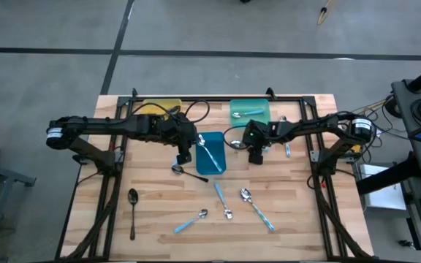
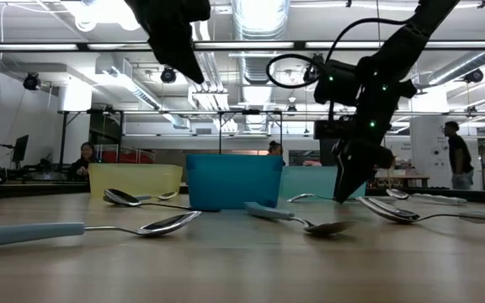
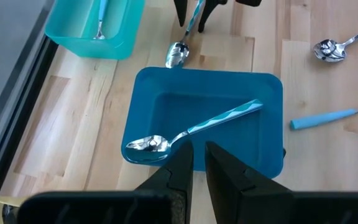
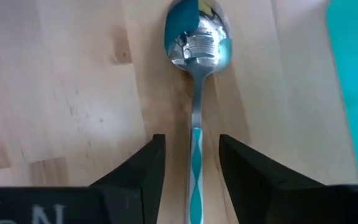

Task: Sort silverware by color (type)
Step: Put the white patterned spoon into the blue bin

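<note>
My right gripper (image 1: 256, 155) points down at the table just right of the blue tray (image 1: 212, 166). It is open, with one finger on each side of the handle (image 4: 195, 163) of a blue-handled spoon. The spoon's silver bowl (image 4: 197, 34) lies on the wood, and I see no touch. My left gripper (image 3: 199, 165) hangs above the blue tray's left rim (image 1: 196, 155), narrowly open and empty. A blue-handled spoon (image 3: 194, 127) lies slantwise in the blue tray, its bowl at the rim. Another spoon (image 1: 247, 112) lies in the teal tray (image 1: 262, 104).
A yellow tray (image 1: 159, 108) stands at the far left. A dark spoon (image 1: 181, 170) lies by the blue tray and a black spoon (image 1: 132, 212) at the near left. Several blue-handled spoons (image 1: 221, 199) lie near the front, and one (image 1: 287, 148) lies under the right arm.
</note>
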